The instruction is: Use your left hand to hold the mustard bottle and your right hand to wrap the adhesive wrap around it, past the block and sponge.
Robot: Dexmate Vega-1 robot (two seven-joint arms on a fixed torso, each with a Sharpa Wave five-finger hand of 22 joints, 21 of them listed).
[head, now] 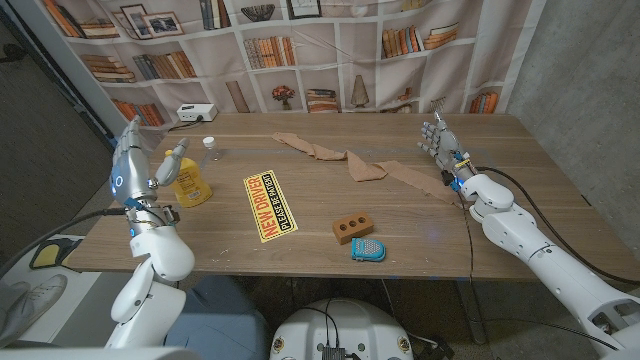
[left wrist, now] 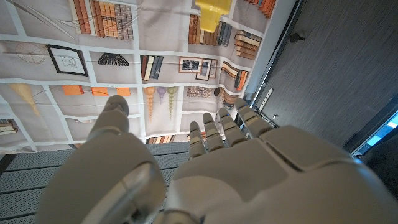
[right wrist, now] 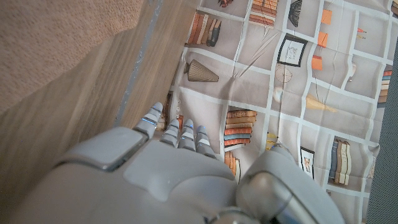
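On the left side of the wooden table [head: 420, 215], a yellow mustard bottle [head: 190, 183] stands upright. The left hand [head: 150, 165] is right beside it, fingers spread, grasping nothing. A long tan adhesive wrap [head: 350, 160] lies stretched across the table's far middle. Its right end reaches the right hand [head: 438, 140], also released, fingers raised. Nearer the front edge sit a brown block [head: 353, 227] and a blue sponge [head: 368, 249], beside a yellow sign [head: 265, 205].

Dim even light, soft shadows, slightly grainy
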